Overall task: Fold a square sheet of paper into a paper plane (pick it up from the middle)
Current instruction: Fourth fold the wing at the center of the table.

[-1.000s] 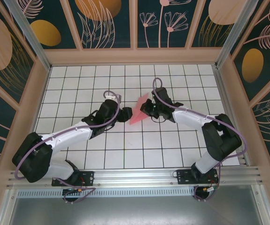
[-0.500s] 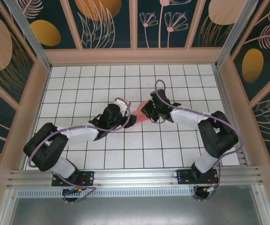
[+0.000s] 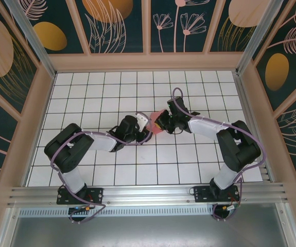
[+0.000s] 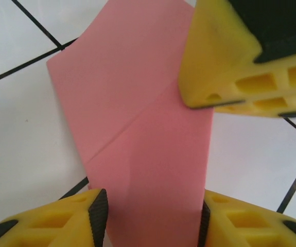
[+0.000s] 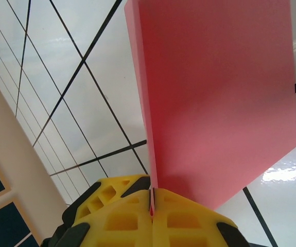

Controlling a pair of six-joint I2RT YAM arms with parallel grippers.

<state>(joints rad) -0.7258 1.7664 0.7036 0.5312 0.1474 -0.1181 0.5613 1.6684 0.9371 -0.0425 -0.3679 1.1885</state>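
Bright even light, a glare patch on the glossy table (image 5: 279, 175), wrist views soft at close range

Paper (image 4: 137, 128) plain pink. Right gripper (image 5: 151, 194) yellow w/ black pads. Table (image 3: 86, 92) white, black grid. Walls (image 3: 122, 31) dk teal, peach leaves.

No text, label, brand or number is readable anywhere

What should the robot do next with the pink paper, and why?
Probably close the left gripper on the pink paper. Its jaws stand open on either side of the sheet, while the right gripper is shut on one edge and holds it. A second grip would likely steady the sheet, which shows one crease, for another fold.
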